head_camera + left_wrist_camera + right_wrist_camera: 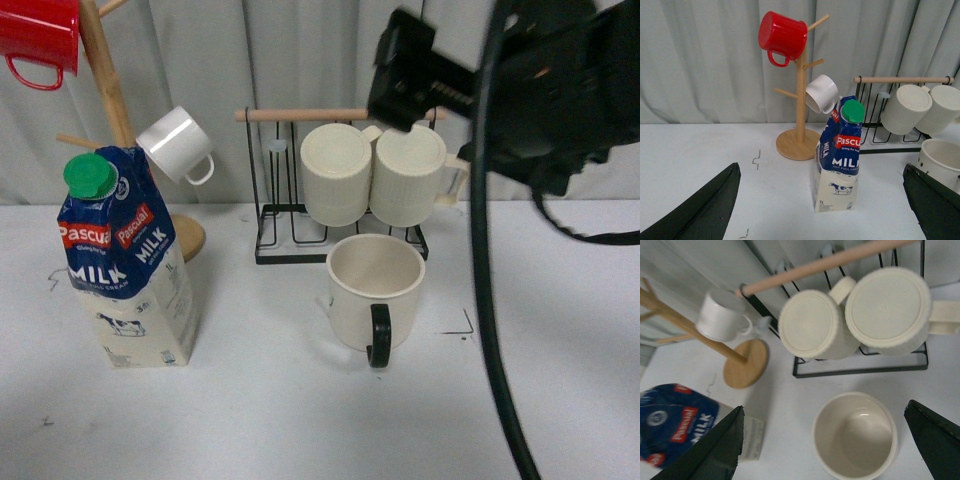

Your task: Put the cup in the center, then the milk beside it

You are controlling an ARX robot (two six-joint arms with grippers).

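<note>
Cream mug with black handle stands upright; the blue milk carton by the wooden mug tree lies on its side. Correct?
No. The green-capped blue milk carton stands upright, not on its side, as the front view shows. The rest holds.

Soft even light, faint shadow beside the cup, mild overall blur.

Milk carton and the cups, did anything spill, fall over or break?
Nothing stands out. The milk carton stands upright on the table with its green cap on, and no puddle shows around it. The cup sits upright and looks empty and whole.
</note>
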